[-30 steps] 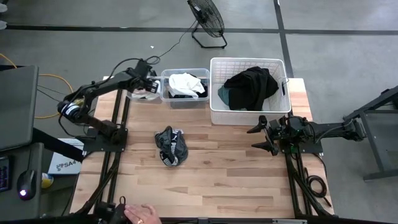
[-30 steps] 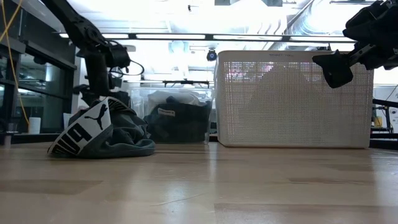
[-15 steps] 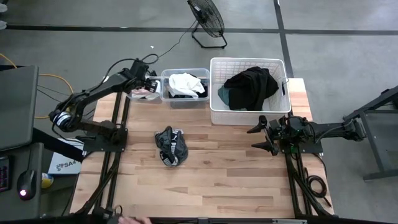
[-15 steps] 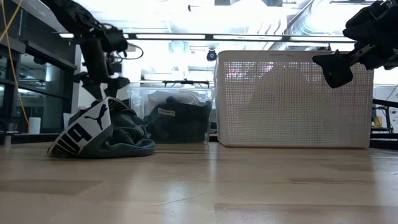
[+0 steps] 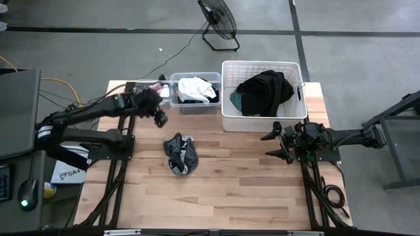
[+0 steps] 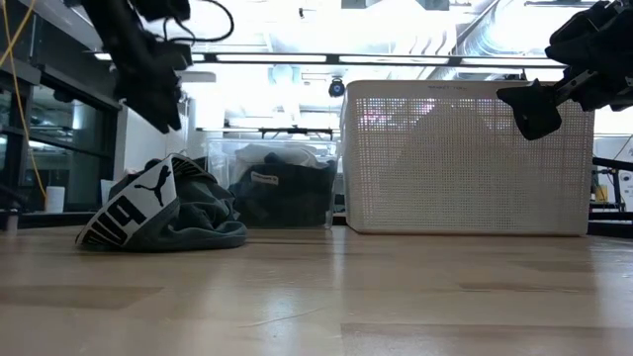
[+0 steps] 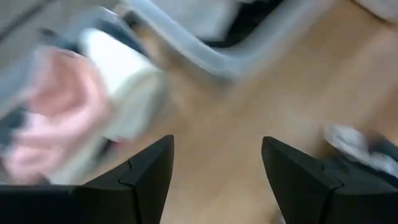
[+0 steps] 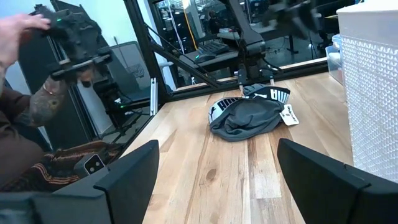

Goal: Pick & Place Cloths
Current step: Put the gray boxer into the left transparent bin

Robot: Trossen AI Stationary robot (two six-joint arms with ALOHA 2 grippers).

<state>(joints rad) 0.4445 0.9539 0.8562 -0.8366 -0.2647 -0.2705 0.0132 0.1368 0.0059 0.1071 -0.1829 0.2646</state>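
A dark grey cloth (image 5: 180,155) with a white-lettered black waistband lies bunched on the table's middle left; it also shows in the low view (image 6: 163,213) and the right wrist view (image 8: 249,116). A white cloth (image 5: 197,88) lies in the clear bin (image 5: 195,107). Black and teal cloths (image 5: 265,89) fill the white basket (image 5: 226,119). A pink cloth (image 7: 59,115) lies in a small bin at the far left. My left gripper (image 5: 159,117) (image 7: 217,180) hangs open and empty above the table, between that bin and the grey cloth. My right gripper (image 5: 276,147) stands open at the right.
The bins and the basket line the table's far edge. Bare wood lies in front of them and on the near half of the table (image 5: 249,190). A fan (image 5: 220,23) stands on the floor behind. A person's hand (image 8: 13,31) holds a device beyond the table's near edge.
My left gripper has left the small far-left bin, risen and swung toward the near edge, and now hangs above the table close to the grey cloth; the move is fast, and its wrist view is blurred. The cloths have stayed put. A hand at the near edge has withdrawn.
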